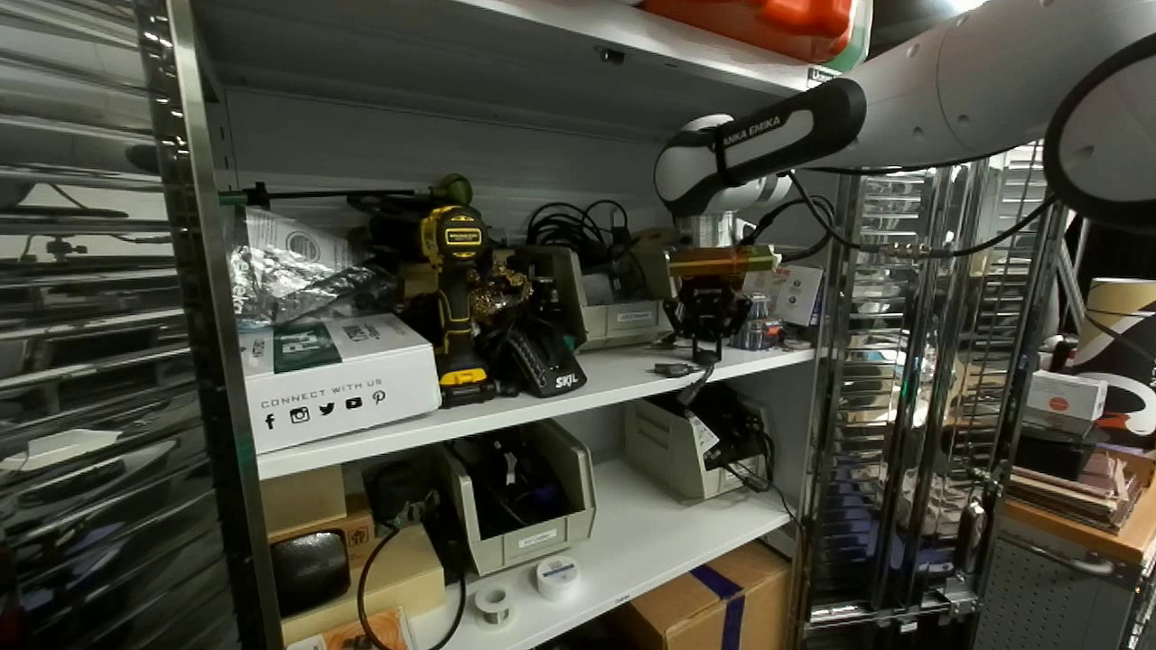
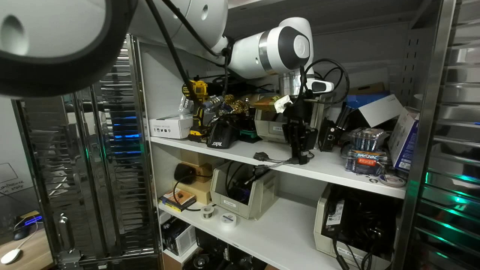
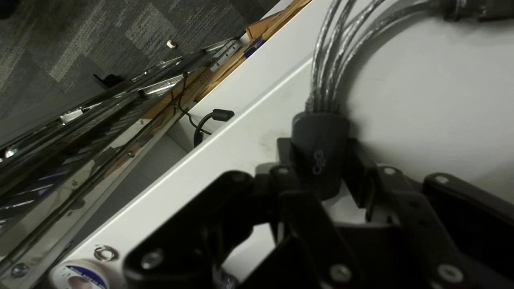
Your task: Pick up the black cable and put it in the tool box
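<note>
The black cable is a short splitter with a flat black connector [image 3: 320,128] and clear braided grey wires. My gripper [image 3: 321,158] is shut on that connector, one finger against each side. In an exterior view the gripper [image 2: 300,159] is low at the front edge of the upper shelf. The cable's loose end plug [image 2: 261,156] is beside it, and another end is at the shelf edge; it also shows in an exterior view [image 1: 694,393]. No tool box is clearly identifiable. A grey open-front bin [image 1: 623,320] stands behind the gripper on the same shelf.
Two more grey bins [image 1: 533,544] [image 1: 673,451] with cables stand on the lower shelf, near solder spools [image 1: 558,578]. A yellow drill [image 1: 454,298], SKIL charger [image 1: 551,370] and white box [image 1: 348,388] share the upper shelf. Batteries [image 2: 365,161] stand by the metal cabinet door.
</note>
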